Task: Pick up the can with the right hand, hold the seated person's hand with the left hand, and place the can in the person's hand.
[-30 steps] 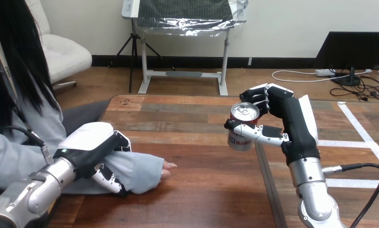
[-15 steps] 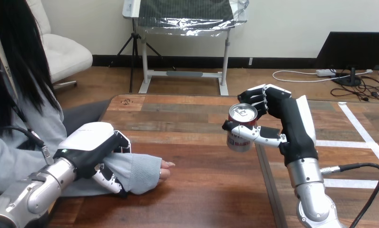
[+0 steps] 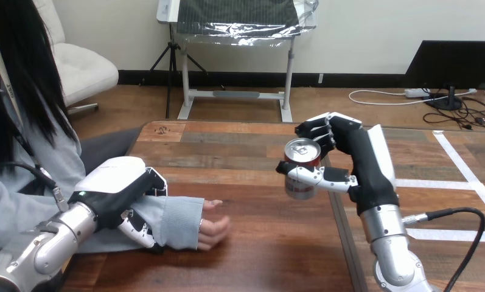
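Clasping the can (image 3: pixel 300 159), the right hand (image 3: pixel 362 157) hovers.

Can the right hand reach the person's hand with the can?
Probably yes: only bare wooden table separates the red-and-silver can in the right hand from the person's hand, whose wrist the left hand holds.

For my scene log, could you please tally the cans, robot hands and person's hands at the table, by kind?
Cans: 1, the can held in the right hand.
Robot hands: 2, the left hand curled round the person's wrist.
Person's hands: 1, the person's hand.
Total: 4.
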`<state>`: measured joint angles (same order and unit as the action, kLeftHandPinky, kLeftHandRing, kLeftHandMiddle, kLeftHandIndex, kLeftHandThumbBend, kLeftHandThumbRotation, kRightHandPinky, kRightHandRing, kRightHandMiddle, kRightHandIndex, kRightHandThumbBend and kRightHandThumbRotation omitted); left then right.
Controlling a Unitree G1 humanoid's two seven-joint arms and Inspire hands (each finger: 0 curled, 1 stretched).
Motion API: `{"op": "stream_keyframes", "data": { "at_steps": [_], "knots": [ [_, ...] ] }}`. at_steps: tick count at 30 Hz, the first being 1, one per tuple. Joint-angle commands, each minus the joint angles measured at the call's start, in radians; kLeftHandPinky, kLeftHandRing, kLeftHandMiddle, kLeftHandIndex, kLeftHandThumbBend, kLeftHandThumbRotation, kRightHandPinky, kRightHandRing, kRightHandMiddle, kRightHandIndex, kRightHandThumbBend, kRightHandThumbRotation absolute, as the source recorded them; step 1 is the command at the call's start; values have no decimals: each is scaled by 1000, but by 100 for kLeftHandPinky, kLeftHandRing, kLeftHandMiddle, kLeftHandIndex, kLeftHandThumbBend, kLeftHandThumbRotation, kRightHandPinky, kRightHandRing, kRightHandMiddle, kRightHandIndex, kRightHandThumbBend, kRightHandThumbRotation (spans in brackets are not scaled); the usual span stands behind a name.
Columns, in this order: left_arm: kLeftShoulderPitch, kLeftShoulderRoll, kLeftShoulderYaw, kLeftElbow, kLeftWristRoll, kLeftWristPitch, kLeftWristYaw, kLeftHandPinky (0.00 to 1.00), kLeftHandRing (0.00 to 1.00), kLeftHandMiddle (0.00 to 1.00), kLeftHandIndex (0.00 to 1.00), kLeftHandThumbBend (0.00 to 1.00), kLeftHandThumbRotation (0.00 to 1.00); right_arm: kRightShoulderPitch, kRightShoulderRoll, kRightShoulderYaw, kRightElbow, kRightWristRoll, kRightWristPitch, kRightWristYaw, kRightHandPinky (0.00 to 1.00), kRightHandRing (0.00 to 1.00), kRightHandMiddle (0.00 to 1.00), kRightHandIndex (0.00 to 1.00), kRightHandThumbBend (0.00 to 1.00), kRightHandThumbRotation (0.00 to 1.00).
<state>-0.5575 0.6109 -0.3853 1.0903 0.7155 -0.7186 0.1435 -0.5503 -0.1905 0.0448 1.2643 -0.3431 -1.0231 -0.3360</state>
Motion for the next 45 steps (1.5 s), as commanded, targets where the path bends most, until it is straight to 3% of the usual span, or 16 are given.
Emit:
{"op": "stream_keyframes", "data": {
  "at_steps": [1, 8, 19, 32, 45],
  "knots": [
    [-57, -9, 29, -105, -50, -31, 7, 20, 26, 32, 33, 90, 0, -62, 23, 3, -23, 9, -6, -16, 36, 41, 49, 52, 79, 0],
    [-49, -6, 42, -144, -75, -33, -15, 20, 25, 32, 32, 91, 0, -65, 41, 2, -19, 22, 3, 13, 36, 41, 49, 52, 78, 0],
    [-36, 1, 57, -210, -105, -20, -46, 19, 25, 31, 32, 92, 0, -66, 58, 19, -22, 7, 16, 2, 37, 42, 50, 52, 79, 0],
    [-19, 10, 74, -278, -120, -24, -45, 20, 25, 31, 32, 92, 0, -60, 72, 35, -21, -10, 21, -10, 38, 43, 49, 52, 80, 0],
    [-1, 10, 97, -353, -169, -8, -91, 20, 25, 31, 32, 91, 0, -52, 91, 56, -22, -30, 18, -22, 35, 40, 48, 52, 80, 0]
  ]
}}
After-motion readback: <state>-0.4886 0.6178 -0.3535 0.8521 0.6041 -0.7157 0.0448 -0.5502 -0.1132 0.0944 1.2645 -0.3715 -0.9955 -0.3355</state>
